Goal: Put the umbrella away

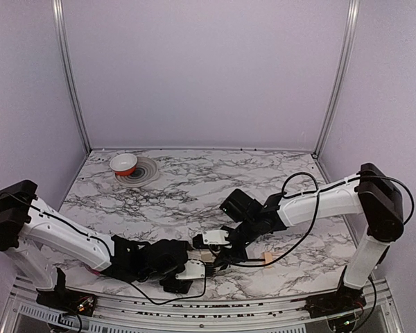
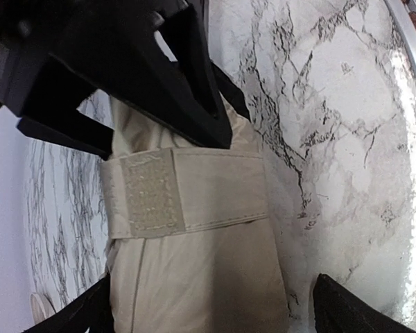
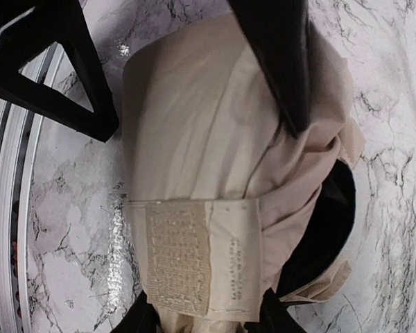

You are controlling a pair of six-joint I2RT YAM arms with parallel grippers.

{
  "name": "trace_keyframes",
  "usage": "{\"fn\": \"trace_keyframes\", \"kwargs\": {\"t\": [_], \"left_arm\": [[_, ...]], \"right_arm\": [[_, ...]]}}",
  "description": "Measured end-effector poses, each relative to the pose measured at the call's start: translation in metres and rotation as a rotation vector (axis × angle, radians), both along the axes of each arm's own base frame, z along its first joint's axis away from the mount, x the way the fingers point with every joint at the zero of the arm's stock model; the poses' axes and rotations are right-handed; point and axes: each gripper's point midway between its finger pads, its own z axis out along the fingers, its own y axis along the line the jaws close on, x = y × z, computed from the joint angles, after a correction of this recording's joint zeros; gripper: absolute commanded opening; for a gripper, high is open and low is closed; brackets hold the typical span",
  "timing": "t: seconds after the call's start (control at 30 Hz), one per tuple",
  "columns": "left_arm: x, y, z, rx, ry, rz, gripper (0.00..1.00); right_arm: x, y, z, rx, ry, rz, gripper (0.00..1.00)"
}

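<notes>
The umbrella (image 2: 194,270) is a folded cream-beige bundle lying on the marble table near its front edge, with a fabric strap and velcro patch (image 2: 152,193) round it. In the top view only a sliver of it (image 1: 205,256) shows between the two grippers, and a small tan piece (image 1: 268,259) lies to the right. My left gripper (image 2: 208,320) is open; the bundle lies between its fingers, touching the left one, with bare table before the right one. My right gripper (image 3: 204,322) is shut on the umbrella (image 3: 208,139) at the strap's velcro end (image 3: 180,260).
A red and white bowl (image 1: 123,164) sits on a round grey patterned mat (image 1: 143,173) at the far left of the table. The metal frame rail (image 1: 215,305) runs along the near edge, close to both grippers. Purple walls enclose the table.
</notes>
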Motion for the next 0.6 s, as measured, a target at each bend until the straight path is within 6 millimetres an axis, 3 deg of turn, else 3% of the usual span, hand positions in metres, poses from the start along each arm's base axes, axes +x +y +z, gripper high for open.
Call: {"fn": "trace_keyframes", "kwargs": {"t": [0.13,0.23,0.53,0.6], "left_arm": [[0.010,-0.001,-0.009,-0.023,0.074,0.037,0.98],[0.020,0.001,-0.013,-0.041,0.132,0.075,0.91],[0.015,-0.020,-0.024,-0.042,0.272,0.060,0.62],[0.016,-0.023,-0.026,-0.039,0.286,0.064,0.60]], "right_arm": [[0.000,0.001,-0.001,0.000,0.020,-0.004,0.26],[0.000,0.001,0.000,0.002,0.025,-0.005,0.26],[0.005,-0.001,0.000,0.018,0.079,-0.034,0.26],[0.006,-0.002,0.001,0.022,0.095,-0.043,0.26]]}}
